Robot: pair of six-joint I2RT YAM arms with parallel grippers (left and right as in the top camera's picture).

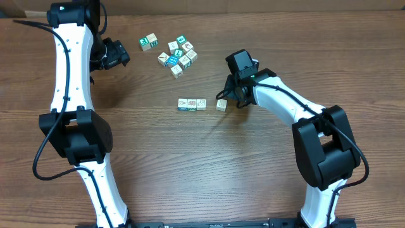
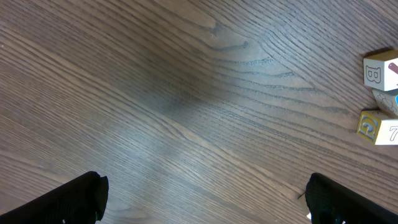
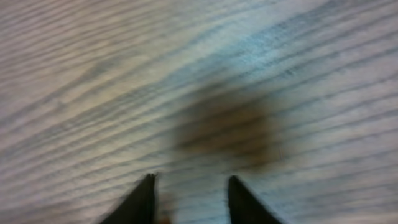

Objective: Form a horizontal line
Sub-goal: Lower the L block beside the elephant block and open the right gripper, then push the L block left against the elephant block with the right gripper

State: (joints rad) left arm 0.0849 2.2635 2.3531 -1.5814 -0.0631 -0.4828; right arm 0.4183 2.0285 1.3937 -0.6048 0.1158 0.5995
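Horizontal line: we see three cream-and-teal cubes (image 1: pixel 192 104) set side to side near the middle of the desk (image 1: pixel 190 164), running left to right with no gaps that we can make out.
Fourth cube: one more cube (image 1: pixel 221 105) sits on the same level just to the right of the row, but apart from it. We judge the gap is there because the cube has been brought into line and not yet pushed up against the end.
Right hand: the right hand (image 1: pixel 228 100) hovers just beside that fourth cube, on its right. In the wrist view its fingertips (image 3: pixel 146 200) stand a little apart with only bare, blurred wood between them, so we read it as released and holding nothing.
Left hand: the left hand (image 1: pixel 121 54) is spread wide and empty, parked at the far left of the desk, probably to stay out of the way. Its wrist view shows mostly bare wood, with three cubes (image 2: pixel 379 127) at the right edge.
Bunch of cubes: the irregular cluster (image 1: pixel 178 56) lies at the back, well apart from the row, with a pair of cubes to its left. We take it to be the supply.
Next move: we judge the fourth cube needs a nudge left until it touches the row, gently enough not to skew it.
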